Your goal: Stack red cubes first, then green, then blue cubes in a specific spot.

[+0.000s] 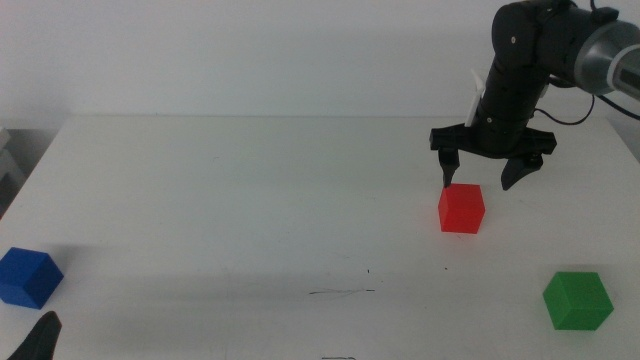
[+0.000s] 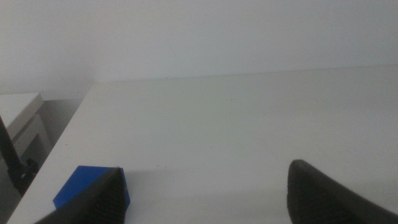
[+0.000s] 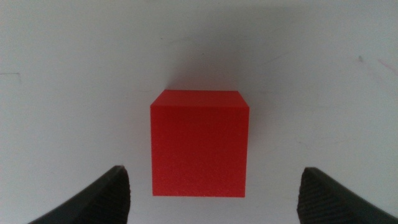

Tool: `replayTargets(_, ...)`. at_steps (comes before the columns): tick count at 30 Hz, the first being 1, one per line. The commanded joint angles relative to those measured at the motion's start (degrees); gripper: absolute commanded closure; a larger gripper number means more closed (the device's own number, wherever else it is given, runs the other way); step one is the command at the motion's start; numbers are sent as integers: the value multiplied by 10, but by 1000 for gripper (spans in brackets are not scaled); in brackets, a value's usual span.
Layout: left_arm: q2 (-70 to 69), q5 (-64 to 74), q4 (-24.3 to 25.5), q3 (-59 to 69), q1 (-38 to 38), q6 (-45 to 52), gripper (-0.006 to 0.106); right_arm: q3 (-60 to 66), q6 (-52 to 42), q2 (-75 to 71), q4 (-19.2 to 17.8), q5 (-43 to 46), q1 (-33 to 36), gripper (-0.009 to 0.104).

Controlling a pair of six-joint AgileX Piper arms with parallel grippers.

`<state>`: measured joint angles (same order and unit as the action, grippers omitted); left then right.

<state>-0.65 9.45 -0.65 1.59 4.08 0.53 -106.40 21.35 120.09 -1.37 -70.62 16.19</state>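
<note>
The right gripper [image 1: 482, 180] hangs just above the red cube [image 1: 461, 209], its fingers [image 3: 93, 200] spread wide to both sides of it, not touching. The cube sits on the white desk [image 1: 250, 190], right of the faint scribbled line [image 1: 342, 292]. The green cube [image 1: 577, 300] lies near the front right — the blue cube [image 1: 27, 277] far left. The left gripper [image 2: 205, 196] waits near the blue cube, fingers wide, it seems. No writing is readable.

A white bench [image 1: 250, 200] fills most of the middle view, its far edge running across the upper part of the frame. Behind it stands a plain pale wall [image 1: 250, 50]. At the left edge of the frame, beside the bench's corner, sits a pale piece of furniture [image 2: 22, 118], perhaps a low cabinet; the left wrist view shows it too dimly to tell.
</note>
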Motion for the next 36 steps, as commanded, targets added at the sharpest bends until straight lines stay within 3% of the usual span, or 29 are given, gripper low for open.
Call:
replayTargets(1,-15,-43,-6,0,-1,-5,13,-18,-6,-29,-3,-12,-5,1)
replayTargets(28,-15,-43,-6,0,-1,-5,13,-18,-2,37,6,26,-4,3)
replayTargets(33,-15,-43,-6,0,-1,-5,13,-18,0,40,6,30,-4,13)
replayTargets(36,-15,-43,-6,0,-1,-5,13,-18,7,40,6,30,-4,29)
